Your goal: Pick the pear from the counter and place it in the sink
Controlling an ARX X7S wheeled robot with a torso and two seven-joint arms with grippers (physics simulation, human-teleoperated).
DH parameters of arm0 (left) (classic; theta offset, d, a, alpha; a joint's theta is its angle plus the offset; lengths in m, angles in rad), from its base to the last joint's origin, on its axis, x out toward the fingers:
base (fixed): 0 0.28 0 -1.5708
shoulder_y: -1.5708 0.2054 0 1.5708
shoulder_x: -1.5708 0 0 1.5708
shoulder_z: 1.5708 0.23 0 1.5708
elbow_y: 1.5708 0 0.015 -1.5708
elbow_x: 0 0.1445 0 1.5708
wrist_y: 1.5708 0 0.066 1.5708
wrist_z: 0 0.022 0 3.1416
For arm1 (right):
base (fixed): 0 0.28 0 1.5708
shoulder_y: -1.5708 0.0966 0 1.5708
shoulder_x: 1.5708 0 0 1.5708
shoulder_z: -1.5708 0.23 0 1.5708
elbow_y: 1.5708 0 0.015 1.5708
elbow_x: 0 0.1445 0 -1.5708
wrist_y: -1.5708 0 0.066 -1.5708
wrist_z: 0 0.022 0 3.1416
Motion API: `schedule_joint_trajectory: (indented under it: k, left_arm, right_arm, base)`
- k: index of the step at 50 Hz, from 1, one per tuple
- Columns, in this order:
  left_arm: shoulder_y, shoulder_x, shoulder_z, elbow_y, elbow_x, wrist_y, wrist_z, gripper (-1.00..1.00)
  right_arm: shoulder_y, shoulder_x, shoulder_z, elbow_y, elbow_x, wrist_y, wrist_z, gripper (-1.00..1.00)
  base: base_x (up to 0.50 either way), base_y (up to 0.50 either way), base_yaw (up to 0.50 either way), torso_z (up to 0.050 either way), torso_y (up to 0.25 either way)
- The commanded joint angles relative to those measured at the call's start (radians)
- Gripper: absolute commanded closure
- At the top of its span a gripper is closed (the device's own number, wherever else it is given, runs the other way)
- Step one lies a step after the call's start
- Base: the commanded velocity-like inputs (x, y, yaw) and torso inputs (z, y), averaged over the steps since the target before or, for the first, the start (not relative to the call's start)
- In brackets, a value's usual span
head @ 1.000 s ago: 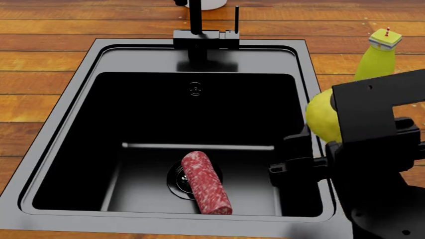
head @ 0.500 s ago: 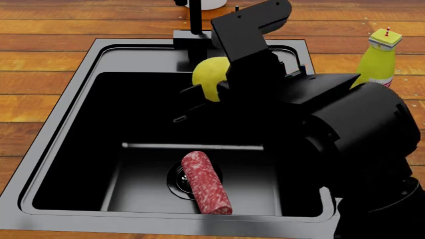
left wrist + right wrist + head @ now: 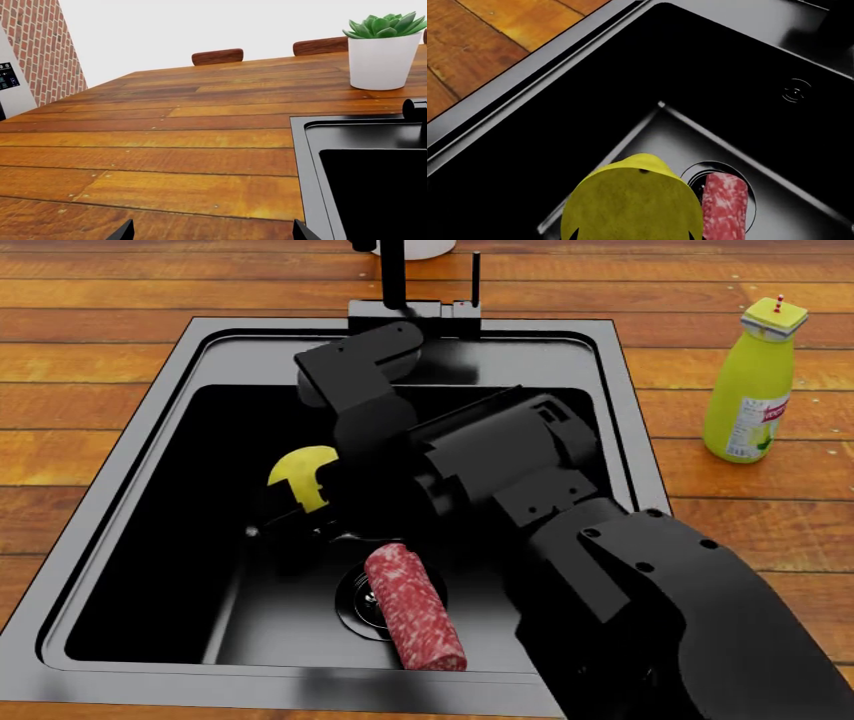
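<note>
My right gripper (image 3: 310, 498) is shut on the yellow-green pear (image 3: 302, 477) and holds it inside the black sink (image 3: 160, 400), above the left part of the basin floor. In the right wrist view the pear (image 3: 630, 202) fills the space between the jaws, with the drain and a red speckled sausage (image 3: 724, 206) just beside it. The sausage (image 3: 415, 606) lies over the round drain. My left gripper (image 3: 210, 235) is open and empty above the wooden counter (image 3: 167, 150), beside the sink's rim (image 3: 303, 165).
A yellow-green labelled bottle (image 3: 753, 382) stands on the counter right of the sink. The black faucet (image 3: 395, 290) rises at the sink's back rim. A white pot with a green succulent (image 3: 382, 50) stands on the counter behind the sink.
My right arm has swung left from the counter over the sink and gone down into the basin with the pear. The sausage and the bottle have not moved.
</note>
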Motion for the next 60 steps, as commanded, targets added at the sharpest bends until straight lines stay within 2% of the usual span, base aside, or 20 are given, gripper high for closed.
schedule_joint_trajectory:
  k: [1, 21, 27, 28, 48, 60]
  left_arm:
    - [-0.002, 0.000, 0.012, -0.021, 0.003, 0.017, 0.001, -1.00]
    - [0.009, -0.001, 0.018, -0.038, 0.002, 0.043, 0.004, -1.00]
    - [0.020, 0.004, 0.014, -0.049, -0.001, 0.056, 0.004, -1.00]
    - [0.019, 0.004, 0.014, -0.048, -0.001, 0.056, 0.004, -1.00]
    - [0.016, 0.001, 0.027, -0.045, -0.001, 0.052, -0.002, -1.00]
    - [0.022, -0.002, 0.025, -0.050, -0.002, 0.055, -0.004, -1.00]
  right_arm:
    - [-0.011, -0.028, -0.183, 0.046, 0.107, -0.061, -0.057, 1.00]
    - [-0.066, -0.028, -0.180, 0.022, 0.082, -0.010, -0.057, 1.00]
    - [-0.063, -0.028, -0.179, 0.043, 0.118, -0.019, -0.011, 1.00]
    - [-0.060, -0.028, -0.181, 0.046, 0.124, -0.022, -0.009, -1.00]
    - [-0.009, -0.028, -0.188, 0.066, 0.173, -0.075, -0.029, -1.00]
    - [0.023, -0.027, -0.183, 0.122, 0.195, -0.174, -0.070, -1.00]
  base:
    - [0.00, 0.00, 0.00, 0.000, 0.000]
    - [0.00, 0.00, 0.00, 0.000, 0.000]
    - [0.00, 0.00, 0.00, 0.000, 0.000]
    - [0.00, 0.00, 0.00, 0.000, 0.000]
    - [0.00, 0.00, 0.00, 0.000, 0.000]
    - [0.00, 0.00, 0.00, 0.000, 0.000]
